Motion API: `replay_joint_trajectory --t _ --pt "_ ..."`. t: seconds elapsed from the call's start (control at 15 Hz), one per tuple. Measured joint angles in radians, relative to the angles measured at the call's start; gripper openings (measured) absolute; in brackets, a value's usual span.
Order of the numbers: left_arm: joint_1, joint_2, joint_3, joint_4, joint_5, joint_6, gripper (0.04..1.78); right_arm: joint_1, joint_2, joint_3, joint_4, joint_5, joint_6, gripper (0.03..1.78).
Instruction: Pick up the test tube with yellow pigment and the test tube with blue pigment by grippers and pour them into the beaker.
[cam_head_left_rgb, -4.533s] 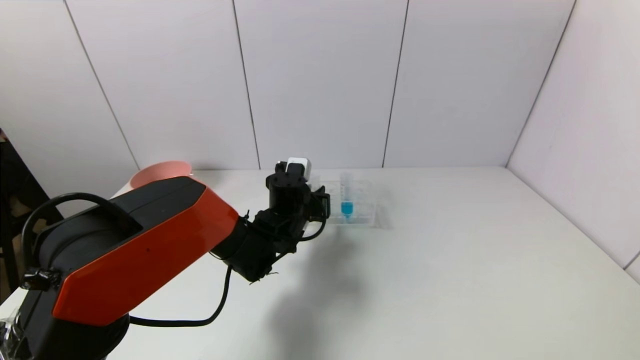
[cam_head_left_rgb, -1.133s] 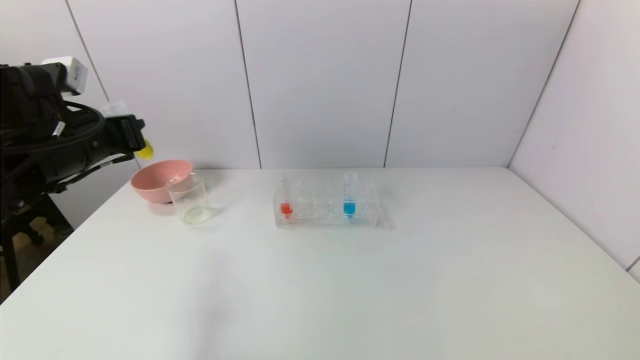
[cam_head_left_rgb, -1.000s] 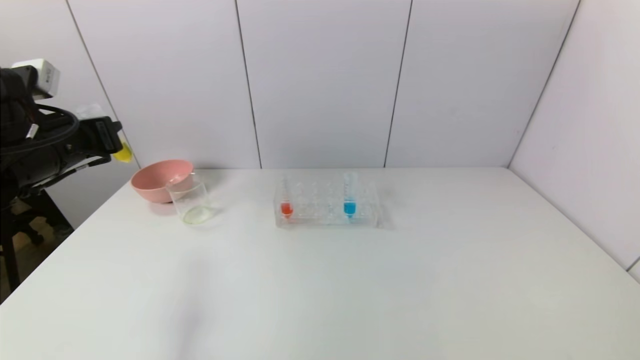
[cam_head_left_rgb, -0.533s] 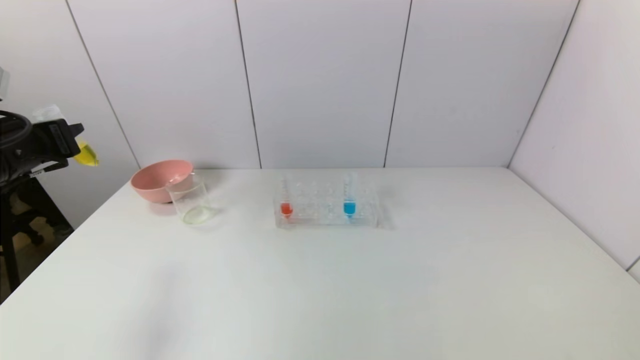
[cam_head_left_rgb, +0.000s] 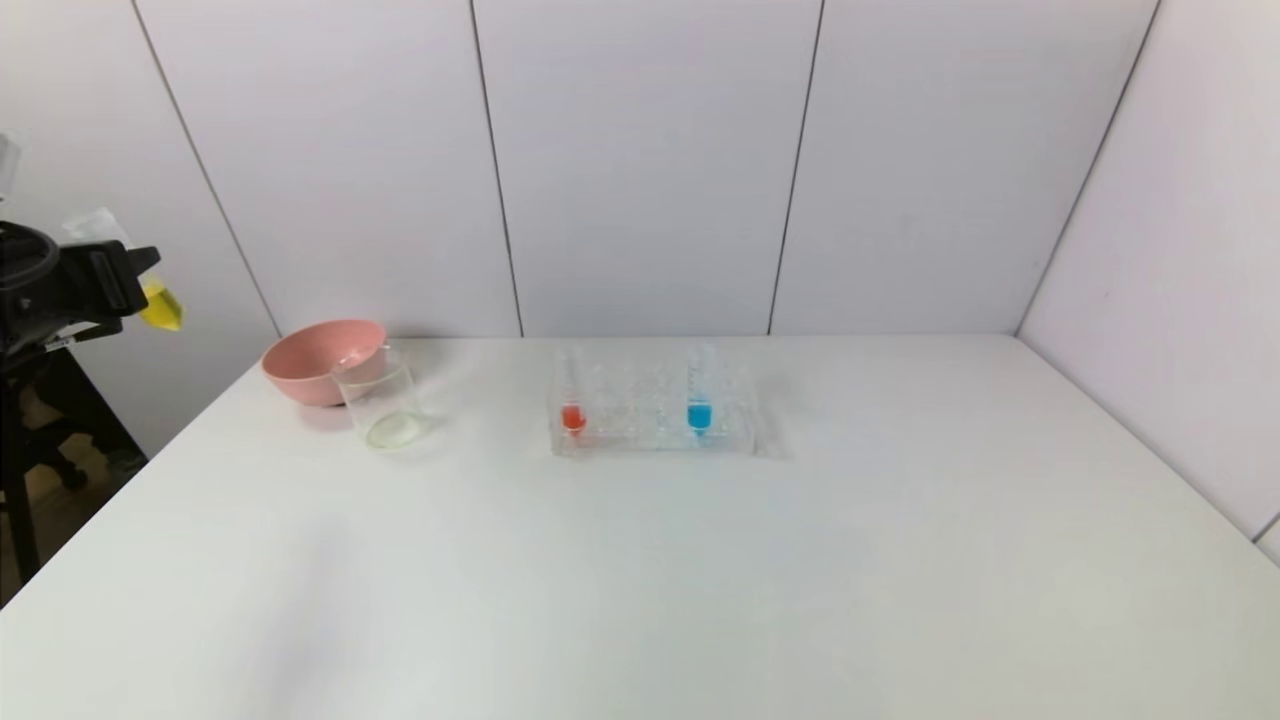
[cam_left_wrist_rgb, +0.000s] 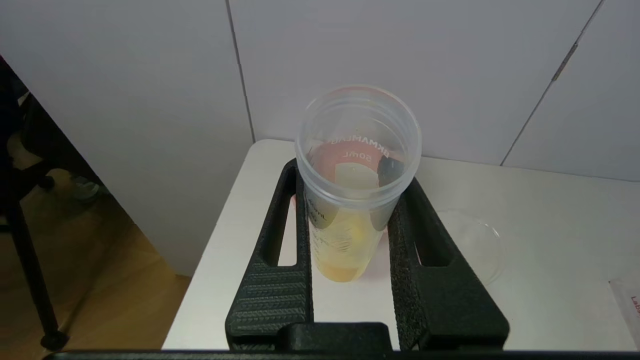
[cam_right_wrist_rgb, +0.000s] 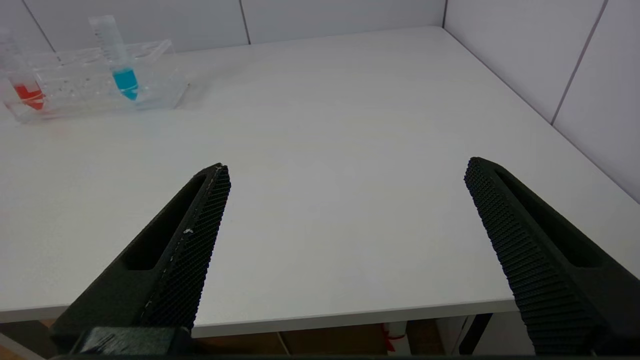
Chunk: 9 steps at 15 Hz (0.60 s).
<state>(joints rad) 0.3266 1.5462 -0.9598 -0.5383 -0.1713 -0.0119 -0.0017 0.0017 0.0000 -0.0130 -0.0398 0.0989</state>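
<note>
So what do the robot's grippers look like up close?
Both are black. The left gripper has two flat, wedge-shaped fingers with long slots cut through them and a bumpy, ridged texture. The right gripper has the same long, pointed black fingers, with inner faces covered in a fine grid of tiny bumps. A black cable and a small white label show on the left one.

A lab bench: clear tube rack (cam_head_left_rgb: 650, 420), beaker (cam_head_left_rgb: 385, 405), white table (cam_head_left_rgb: 700, 580), panelled walls
</note>
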Motion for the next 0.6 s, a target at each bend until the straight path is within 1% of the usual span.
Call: replay_joint_trajectory --t 0.13,0.4,0.53,0.6 --pt "0.023 0.033 -0.028 -0.005 -0.036 0.016 0.45 0.000 0.000 0.000 0.000 0.000 0.000 1.71" --pt "0.061 0.069 -0.051 0.002 -0.160 0.028 0.45 0.000 0.000 0.000 0.000 0.000 0.000 1.71" --pt "0.064 0.090 -0.081 0.030 -0.243 0.056 0.45 0.000 0.000 0.000 0.000 0.000 0.000 1.71" --pt "0.064 0.101 -0.099 0.063 -0.263 0.088 0.45 0.000 0.000 0.000 0.000 0.000 0.000 1.71"
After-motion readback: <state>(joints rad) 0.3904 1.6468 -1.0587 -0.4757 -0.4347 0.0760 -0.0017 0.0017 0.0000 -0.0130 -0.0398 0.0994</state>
